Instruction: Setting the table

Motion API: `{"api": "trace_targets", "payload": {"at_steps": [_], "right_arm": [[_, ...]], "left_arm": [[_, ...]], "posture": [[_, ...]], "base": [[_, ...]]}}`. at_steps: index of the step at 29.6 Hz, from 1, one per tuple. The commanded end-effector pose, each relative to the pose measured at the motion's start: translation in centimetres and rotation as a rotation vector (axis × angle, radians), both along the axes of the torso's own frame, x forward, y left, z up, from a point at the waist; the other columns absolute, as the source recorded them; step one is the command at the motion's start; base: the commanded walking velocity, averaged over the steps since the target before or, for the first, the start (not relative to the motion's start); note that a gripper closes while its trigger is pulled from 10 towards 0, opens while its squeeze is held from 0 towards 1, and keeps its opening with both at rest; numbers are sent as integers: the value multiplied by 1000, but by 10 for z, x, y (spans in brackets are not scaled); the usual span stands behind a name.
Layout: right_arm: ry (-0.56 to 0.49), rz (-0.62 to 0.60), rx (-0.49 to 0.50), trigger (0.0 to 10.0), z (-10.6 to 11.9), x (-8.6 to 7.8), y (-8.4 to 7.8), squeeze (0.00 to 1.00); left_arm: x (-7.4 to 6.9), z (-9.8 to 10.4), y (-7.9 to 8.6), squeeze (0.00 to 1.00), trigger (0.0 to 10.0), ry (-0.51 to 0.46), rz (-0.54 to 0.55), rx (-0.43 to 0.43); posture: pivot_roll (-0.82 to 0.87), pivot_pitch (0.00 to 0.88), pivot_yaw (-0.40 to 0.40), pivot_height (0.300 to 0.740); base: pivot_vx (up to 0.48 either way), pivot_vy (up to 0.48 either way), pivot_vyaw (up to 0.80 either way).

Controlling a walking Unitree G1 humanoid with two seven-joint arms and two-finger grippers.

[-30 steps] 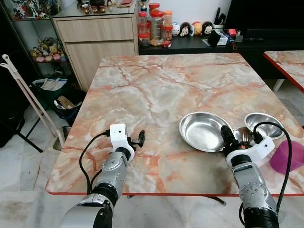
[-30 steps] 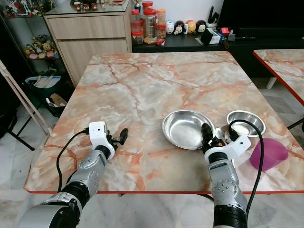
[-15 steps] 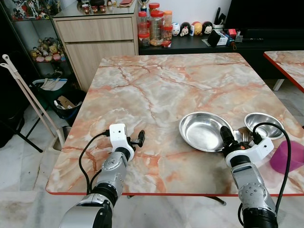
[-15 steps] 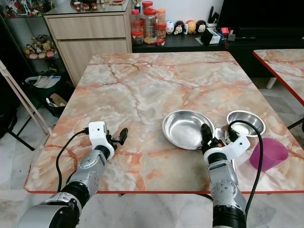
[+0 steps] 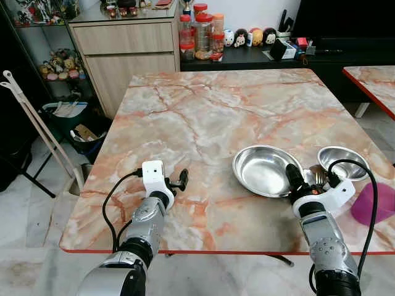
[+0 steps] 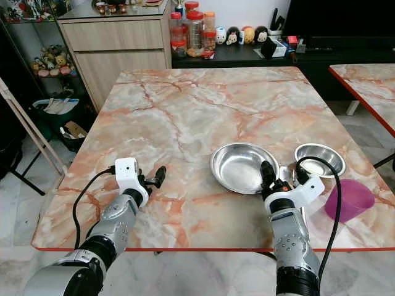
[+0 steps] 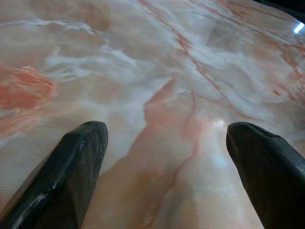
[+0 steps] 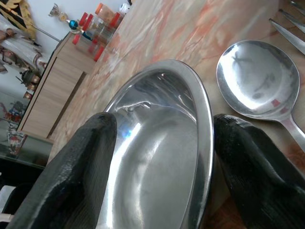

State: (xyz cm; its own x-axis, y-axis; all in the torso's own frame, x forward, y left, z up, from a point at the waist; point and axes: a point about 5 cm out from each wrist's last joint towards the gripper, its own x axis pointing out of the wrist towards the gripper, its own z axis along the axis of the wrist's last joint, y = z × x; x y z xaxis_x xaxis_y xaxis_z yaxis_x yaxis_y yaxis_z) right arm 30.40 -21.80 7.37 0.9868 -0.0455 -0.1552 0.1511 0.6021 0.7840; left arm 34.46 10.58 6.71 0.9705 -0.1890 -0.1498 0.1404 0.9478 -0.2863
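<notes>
A wide steel plate [image 5: 262, 168] lies at the front right of the marble table [image 5: 210, 117]. A smaller steel bowl [image 5: 342, 160] sits to its right. Between them lie a spoon [image 8: 257, 81] and a fork [image 5: 318, 177]. My right gripper [image 5: 308, 180] is open and astride the plate's near right rim [image 8: 202, 119]. One finger [image 8: 71, 176] is inside the plate, and the other finger [image 8: 259, 167] is outside it by the spoon. My left gripper [image 5: 180, 180] is open just above bare marble near the table's front left, with nothing between its fingers [image 7: 66, 167].
A purple cup [image 5: 373, 202] lies by the table's right edge, next to the right arm's black cable. Jars [image 5: 200, 34] and small figures stand on a dark sideboard behind the table. A wooden cabinet [image 5: 126, 49] is at the back left, a second table [image 5: 373, 83] at the right.
</notes>
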Motion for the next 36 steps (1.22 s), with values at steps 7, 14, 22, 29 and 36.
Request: {"api": "trace_targets", "payload": {"at_steps": [7,14,22,29,36], "right_arm": [[5,0,9,10000,0,1,1,0],[-1,-2,12,10000,1,3,2,0],[-5,-8,14,10000,2,4,0,0],[-8,-6,14,8314,2,5,0,0],[-12,-5,15,6588,4,7,0,0]], "left_arm": [[0,-1,4,0,10000,11,10,10],[1,-1,5,0,10000,11,9,10],[2,0,5,0,10000,12,13,9],[2,0,7,0,10000,11,19,11],[3,1,8,0,10000,9,25,10]], "posture": [[-45,0,7,740],[-47,0,9,740],[-47,0,6,740],[-49,0,7,740],[-49,0,4,740]], "base": [[0,0,0],[0,0,0],[0,0,0],[0,0,0],[0,0,0]]}}
